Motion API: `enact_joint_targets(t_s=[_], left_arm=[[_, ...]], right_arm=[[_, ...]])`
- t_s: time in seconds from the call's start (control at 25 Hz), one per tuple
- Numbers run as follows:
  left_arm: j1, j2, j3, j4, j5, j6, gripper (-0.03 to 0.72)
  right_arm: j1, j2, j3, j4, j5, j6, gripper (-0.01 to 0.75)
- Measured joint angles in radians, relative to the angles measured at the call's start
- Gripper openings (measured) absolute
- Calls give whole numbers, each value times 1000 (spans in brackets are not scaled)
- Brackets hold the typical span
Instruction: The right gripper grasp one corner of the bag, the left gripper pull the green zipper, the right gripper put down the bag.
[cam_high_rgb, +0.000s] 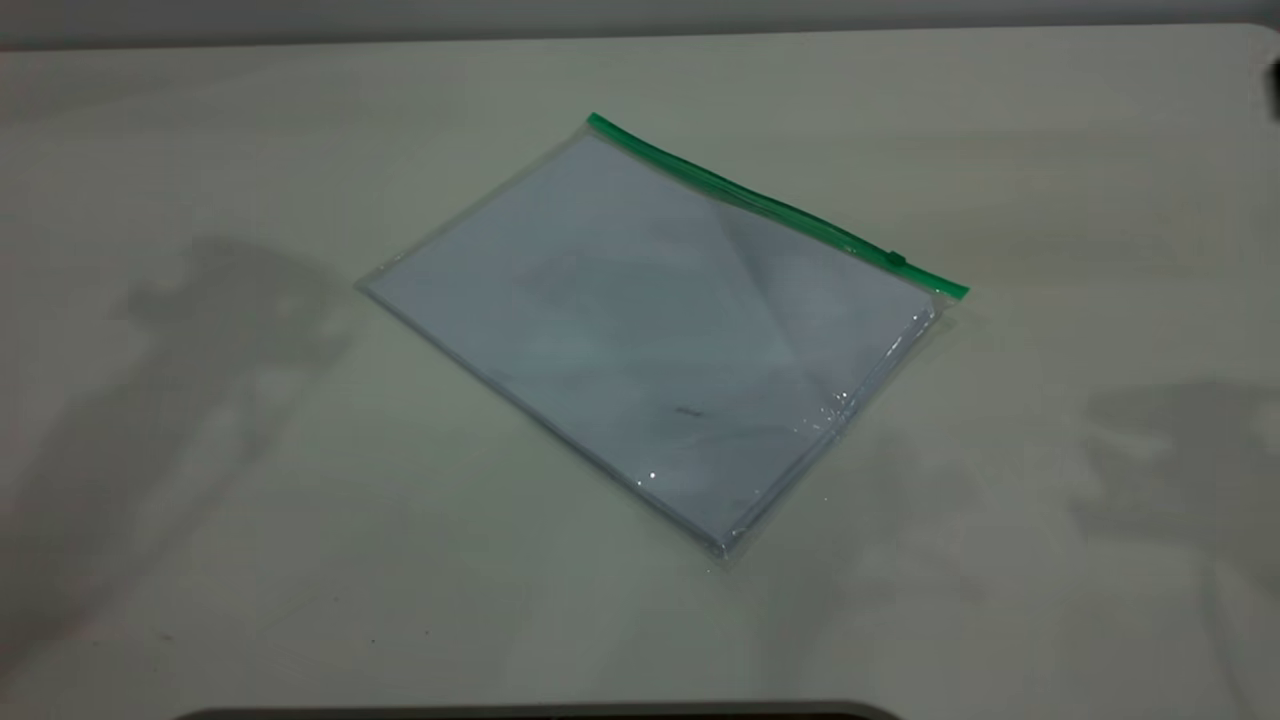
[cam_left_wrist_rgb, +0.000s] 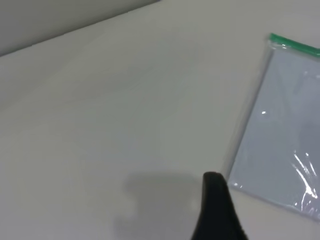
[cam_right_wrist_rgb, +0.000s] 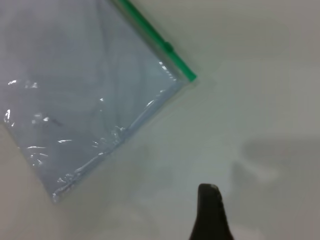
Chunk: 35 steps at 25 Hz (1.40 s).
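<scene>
The bag (cam_high_rgb: 650, 330) lies flat on the table, clear plastic with white sheets inside. The green zipper (cam_high_rgb: 770, 205) runs along its far long edge, with the slider tab (cam_high_rgb: 895, 260) near the right end. Neither gripper shows in the exterior view; only their shadows fall on the table. In the left wrist view a black tip of my left gripper (cam_left_wrist_rgb: 216, 200) hangs over bare table, close beside a corner of the bag (cam_left_wrist_rgb: 285, 125). In the right wrist view a black tip of my right gripper (cam_right_wrist_rgb: 210, 210) is over bare table, apart from the bag (cam_right_wrist_rgb: 85, 85) and the zipper's end (cam_right_wrist_rgb: 187, 75).
The pale table (cam_high_rgb: 250, 560) stretches all round the bag. Arm shadows lie at the left (cam_high_rgb: 200, 330) and right (cam_high_rgb: 1180, 450). A dark edge (cam_high_rgb: 540, 712) shows at the table's front. A small dark shape (cam_high_rgb: 1275, 88) sits at the far right edge.
</scene>
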Motion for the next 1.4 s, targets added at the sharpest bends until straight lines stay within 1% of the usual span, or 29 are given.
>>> enact_joint_targets(t_s=[0.12, 0.24, 0.44, 0.52, 0.6, 0.72, 1.04, 1.24, 1.4], left_arm=[[-34, 89, -46, -1, -12, 5, 580], [-55, 162, -85, -30, -13, 5, 580], [-62, 248, -140, -89, -15, 5, 580], [-62, 270, -154, -95, -15, 5, 580], [-62, 284, -162, -98, -15, 5, 580], [-62, 297, -163, -101, -21, 2, 580], [-62, 331, -163, -102, -33, 4, 580], [-62, 331, -163, -104, -42, 4, 580], [-62, 331, -163, -104, -51, 4, 580]], right_arm=[[0, 141, -17, 214, -19, -210, 591], [0, 284, -50, 451, -12, -489, 591], [0, 517, -133, 825, 60, -905, 591], [0, 591, -165, 919, 74, -1029, 591], [0, 658, -186, 977, 74, -1106, 591], [0, 739, -218, 1017, 83, -1152, 591], [0, 924, -312, 1036, 188, -1193, 591], [0, 971, -330, 1068, 206, -1250, 591], [0, 985, -331, 1104, 247, -1298, 591]])
